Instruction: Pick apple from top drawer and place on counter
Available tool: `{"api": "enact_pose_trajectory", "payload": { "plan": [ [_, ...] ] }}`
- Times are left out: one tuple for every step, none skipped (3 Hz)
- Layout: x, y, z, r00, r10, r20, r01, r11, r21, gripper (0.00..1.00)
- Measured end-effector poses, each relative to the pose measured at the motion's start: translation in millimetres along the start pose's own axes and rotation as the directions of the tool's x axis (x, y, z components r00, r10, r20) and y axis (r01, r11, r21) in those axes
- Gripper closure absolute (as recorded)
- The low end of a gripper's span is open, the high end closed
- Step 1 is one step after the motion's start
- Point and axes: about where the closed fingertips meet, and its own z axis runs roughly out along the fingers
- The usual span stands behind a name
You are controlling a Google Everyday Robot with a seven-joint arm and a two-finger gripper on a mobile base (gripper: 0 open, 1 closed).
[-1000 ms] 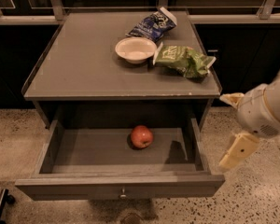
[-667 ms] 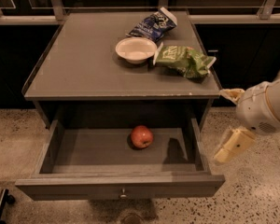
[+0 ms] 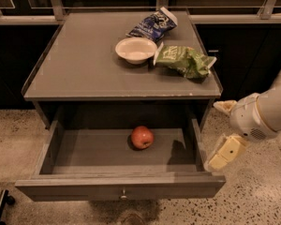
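Note:
The top drawer (image 3: pixel 122 189) is pulled open below the counter (image 3: pixel 84 64). The red apple (image 3: pixel 142 137) lies on the drawer floor, a little right of centre. My gripper (image 3: pixel 224 130) is at the right, just outside the drawer's right wall and about level with it. Its fingers are spread apart and hold nothing: one cream fingertip (image 3: pixel 223 106) near the counter's front right corner, the other (image 3: pixel 227 153) lower, by the drawer's front right corner. The apple is well to the gripper's left.
On the counter stand a white bowl (image 3: pixel 136 49), a green chip bag (image 3: pixel 185 61) and a blue chip bag (image 3: pixel 152 25). Dark cabinets flank the unit. A speckled floor lies below and to the right.
My gripper has moved a little left and down, closer to the drawer's right wall. The apple and the drawer have not moved.

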Motion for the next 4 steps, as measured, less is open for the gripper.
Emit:
{"api": "enact_pose_trajectory", "payload": {
  "plan": [
    [23.7,8.2,46.9,0.995,0.088,0.041,-0.083,0.9915,-0.1,0.0],
    [32.7,13.2,93.7,0.991,0.115,0.07,-0.103,0.9809,-0.165,0.0],
    [35.2,13.1,97.9,0.99,0.121,0.071,-0.108,0.9793,-0.171,0.0],
    [36.8,11.5,106.3,0.984,0.148,0.097,-0.133,0.9805,-0.145,0.0]
  ]
}}
